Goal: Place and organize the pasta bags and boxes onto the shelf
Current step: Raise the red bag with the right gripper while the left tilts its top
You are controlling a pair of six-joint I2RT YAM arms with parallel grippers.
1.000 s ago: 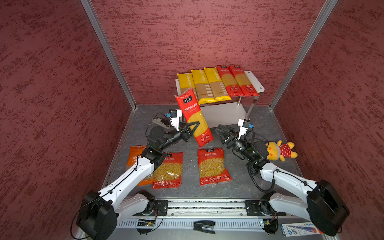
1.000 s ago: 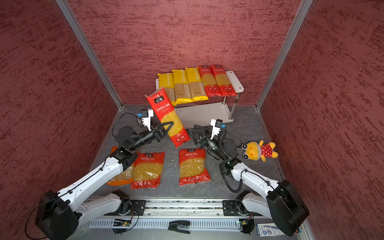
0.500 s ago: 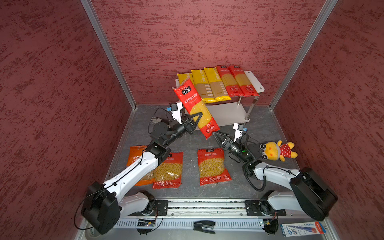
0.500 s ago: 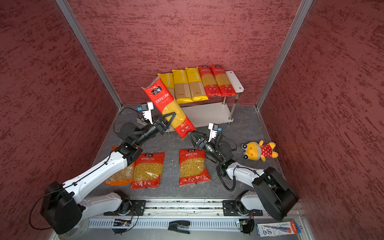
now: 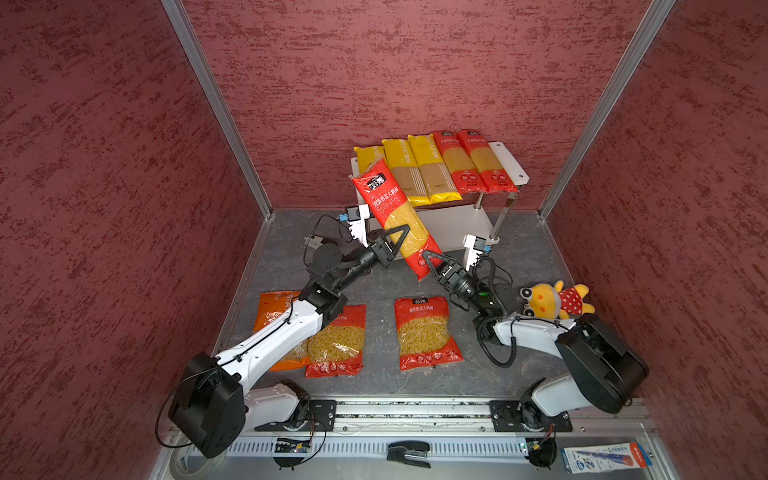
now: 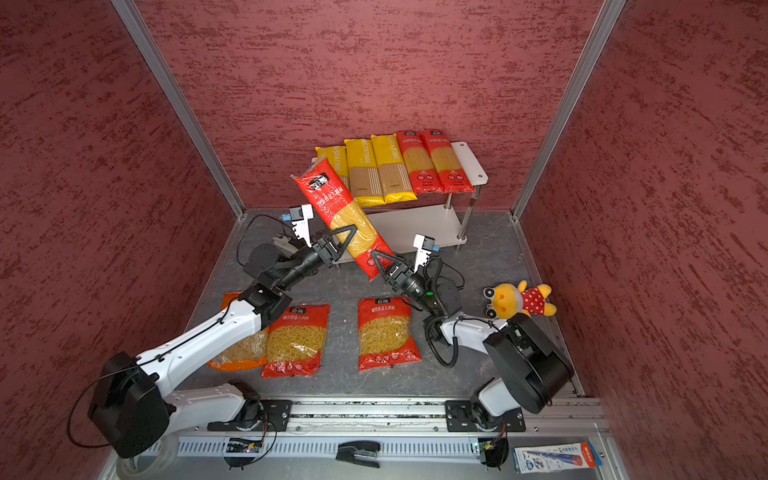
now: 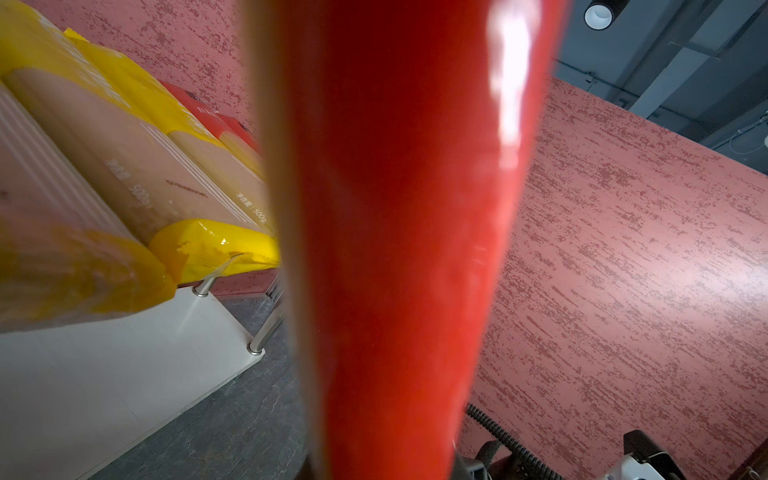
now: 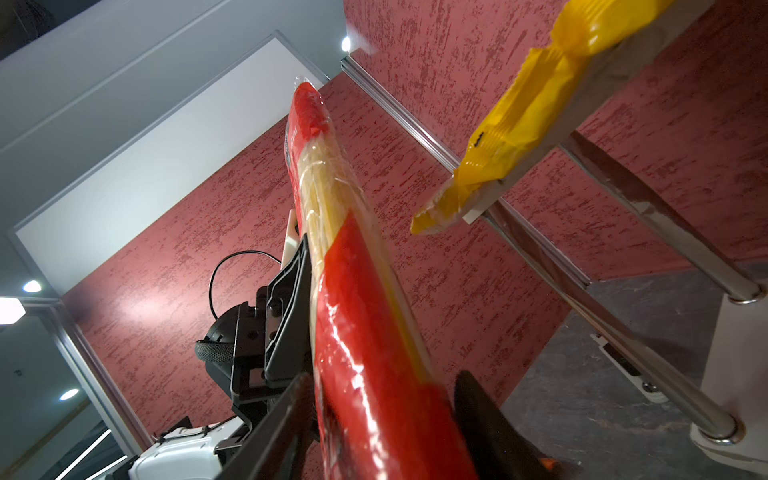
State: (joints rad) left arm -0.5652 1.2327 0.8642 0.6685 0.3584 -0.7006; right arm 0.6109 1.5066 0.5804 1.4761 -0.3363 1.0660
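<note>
A long red spaghetti pack (image 5: 395, 212) (image 6: 340, 208) hangs tilted in the air before the shelf (image 5: 513, 166) (image 6: 473, 162). My left gripper (image 5: 405, 232) (image 6: 351, 232) is shut on its middle. My right gripper (image 5: 432, 257) (image 8: 382, 378) straddles the pack's lower end (image 8: 365, 332); one finger lies against it and the other is very near, so a grip is unclear. The red pack (image 7: 395, 249) fills the left wrist view and hides those jaws. On the shelf's top board lie three yellow packs (image 5: 405, 170) and two red packs (image 5: 473, 162). An orange bag (image 5: 270, 307) and two wide red bags (image 5: 336, 340) (image 5: 426, 332) lie on the floor.
A yellow plush toy (image 5: 557, 299) sits on the floor beside the right arm. The shelf's lower board (image 5: 457, 224) is bare. A black stapler (image 5: 409, 453) and a blue-white carton (image 5: 602, 457) lie by the front rail. Red walls close in on three sides.
The left gripper has lifted the red pack higher and tilted it toward the shelf. The right gripper has moved in to the pack's lower end and its jaws have narrowed around it.
</note>
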